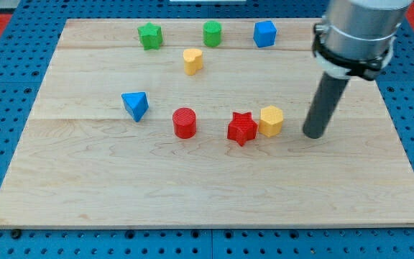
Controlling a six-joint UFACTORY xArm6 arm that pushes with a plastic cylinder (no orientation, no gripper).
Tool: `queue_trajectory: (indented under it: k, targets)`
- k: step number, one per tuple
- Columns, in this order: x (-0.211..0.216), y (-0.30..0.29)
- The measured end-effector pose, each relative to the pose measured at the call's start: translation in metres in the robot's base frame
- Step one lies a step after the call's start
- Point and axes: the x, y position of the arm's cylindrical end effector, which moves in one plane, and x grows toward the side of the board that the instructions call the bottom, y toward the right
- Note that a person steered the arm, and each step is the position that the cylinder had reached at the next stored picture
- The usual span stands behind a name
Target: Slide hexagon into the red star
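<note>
The yellow hexagon [271,120] sits right of centre on the wooden board, touching the right side of the red star [241,128]. My tip [313,134] is to the right of the hexagon, a short gap away and not touching it. The rod rises from the tip toward the view's top right.
A red cylinder [184,122] stands left of the star and a blue triangle [135,105] further left. A yellow heart [192,60] lies above centre. Along the top are a green star [149,35], a green cylinder [212,33] and a blue block [264,33]. The board's right edge [401,137] is near the rod.
</note>
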Motion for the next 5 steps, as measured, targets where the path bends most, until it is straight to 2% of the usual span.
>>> queue_trajectory:
  k: [1,2,3,5]
  targets:
    - [-0.057,-0.075]
    - [-0.079,-0.12]
    - [-0.076,-0.084]
    - [-0.032,-0.079]
